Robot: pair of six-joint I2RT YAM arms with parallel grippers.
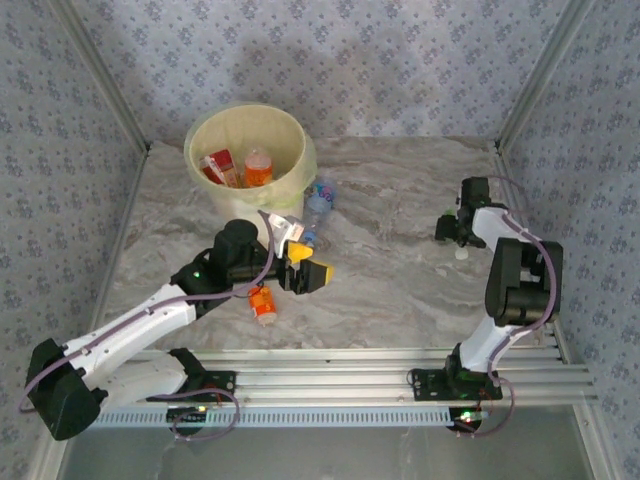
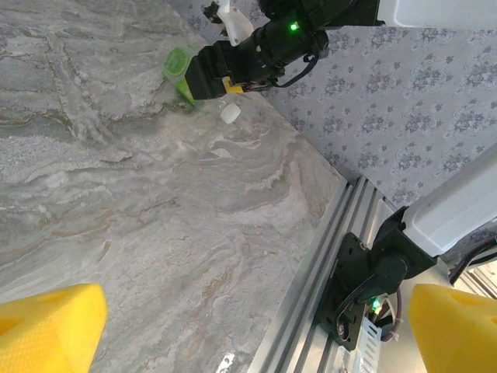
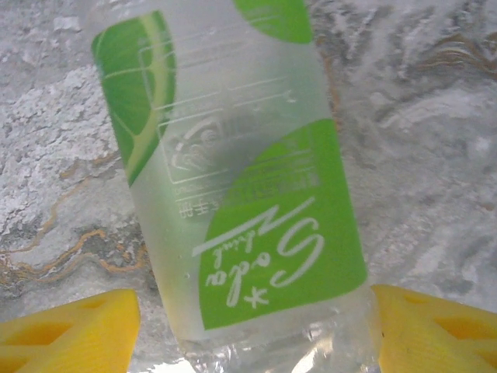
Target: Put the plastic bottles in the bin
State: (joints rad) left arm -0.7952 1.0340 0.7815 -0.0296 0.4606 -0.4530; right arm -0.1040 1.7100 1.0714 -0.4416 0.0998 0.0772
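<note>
Meanwhile the right arm reached to the far right of the worktop [image 1: 400,290], the right tool [image 1: 450,233] lowered over a green-labelled bottle [image 3: 241,194] lying flat, its long axis running between the fingers [image 3: 70,326]. Those stood spread, one either side, not plainly pinching. The left arm stretched high toward the middle, the left tool [image 1: 309,264] wide apart, empty.

The left gripper [image 2: 256,334] has its yellow fingers [image 2: 46,326] spread wide above the marble table [image 2: 155,217]. Further right, the right gripper [image 2: 208,71] sits over a green-labelled bottle [image 2: 178,68], with a white cap [image 2: 230,113] just on its near side. A metal rail [image 2: 311,272] lines the near edge.
</note>
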